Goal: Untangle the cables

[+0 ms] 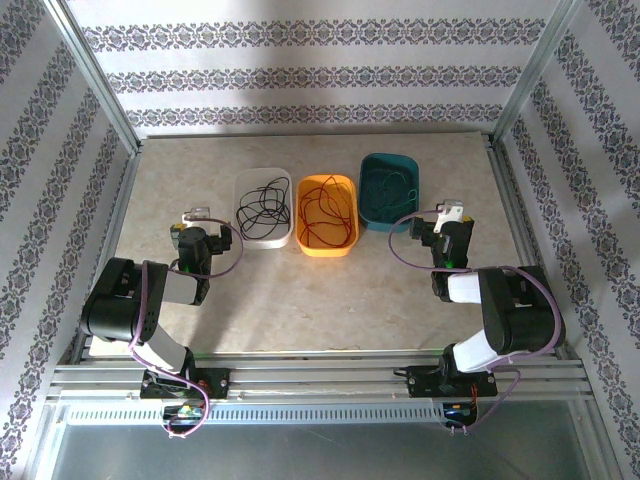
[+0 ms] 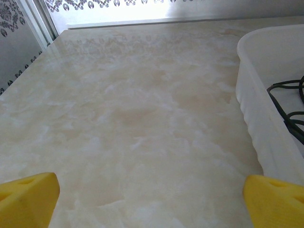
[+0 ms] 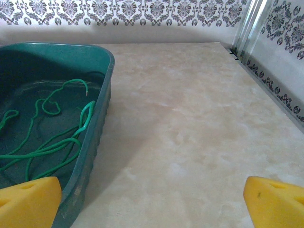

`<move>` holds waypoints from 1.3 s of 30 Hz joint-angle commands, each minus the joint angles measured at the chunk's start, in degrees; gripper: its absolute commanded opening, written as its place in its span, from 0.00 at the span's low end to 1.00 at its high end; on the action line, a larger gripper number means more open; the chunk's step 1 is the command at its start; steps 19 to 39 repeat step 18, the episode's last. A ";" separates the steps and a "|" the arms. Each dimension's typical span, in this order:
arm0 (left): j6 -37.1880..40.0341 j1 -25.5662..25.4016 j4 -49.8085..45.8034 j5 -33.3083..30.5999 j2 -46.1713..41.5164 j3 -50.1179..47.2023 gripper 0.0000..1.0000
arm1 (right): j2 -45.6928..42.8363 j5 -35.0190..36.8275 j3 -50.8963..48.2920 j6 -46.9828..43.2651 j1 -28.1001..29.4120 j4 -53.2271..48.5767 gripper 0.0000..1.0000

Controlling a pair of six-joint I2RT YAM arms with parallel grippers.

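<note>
The cables lie apart in three tubs. Black cable (image 1: 262, 205) loops in the white tub (image 1: 246, 182), red cable (image 1: 326, 215) in the orange tub (image 1: 304, 188), and green cable (image 1: 385, 185) in the teal tub (image 1: 412, 170). My left gripper (image 1: 198, 222) hovers left of the white tub. In the left wrist view it (image 2: 152, 204) is open over bare table, with the white tub (image 2: 256, 104) and black cable (image 2: 287, 111) to its right. My right gripper (image 1: 450, 218) is right of the teal tub. It (image 3: 152, 204) is open and empty, beside the teal tub (image 3: 102, 104) and green cable (image 3: 52, 142).
The beige marbled table (image 1: 330, 300) has free room in front of the tubs and at both sides. Metal frame rails (image 1: 515, 215) and patterned walls close in the left, right and back edges. Lilac arm cables (image 1: 405, 250) arc near each wrist.
</note>
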 commanded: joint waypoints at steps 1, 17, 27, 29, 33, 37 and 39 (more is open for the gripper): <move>0.37 0.78 3.17 0.68 0.23 -0.38 0.99 | 0.41 -0.72 -0.10 1.10 0.26 1.74 0.98; 0.33 0.78 3.16 0.76 0.23 -0.38 0.99 | 0.36 -3.55 0.34 0.98 -0.53 0.95 0.98; 0.38 0.78 3.17 0.74 0.24 -0.38 0.99 | 0.36 -3.69 0.34 1.00 -0.53 1.03 0.98; 0.38 0.78 3.17 0.74 0.24 -0.38 0.99 | 0.36 -3.69 0.34 1.00 -0.53 1.03 0.98; 0.38 0.78 3.17 0.74 0.24 -0.38 0.99 | 0.36 -3.69 0.34 1.00 -0.53 1.03 0.98; 0.38 0.78 3.17 0.74 0.24 -0.38 0.99 | 0.36 -3.69 0.34 1.00 -0.53 1.03 0.98; 0.38 0.78 3.17 0.74 0.24 -0.38 0.99 | 0.36 -3.69 0.34 1.00 -0.53 1.03 0.98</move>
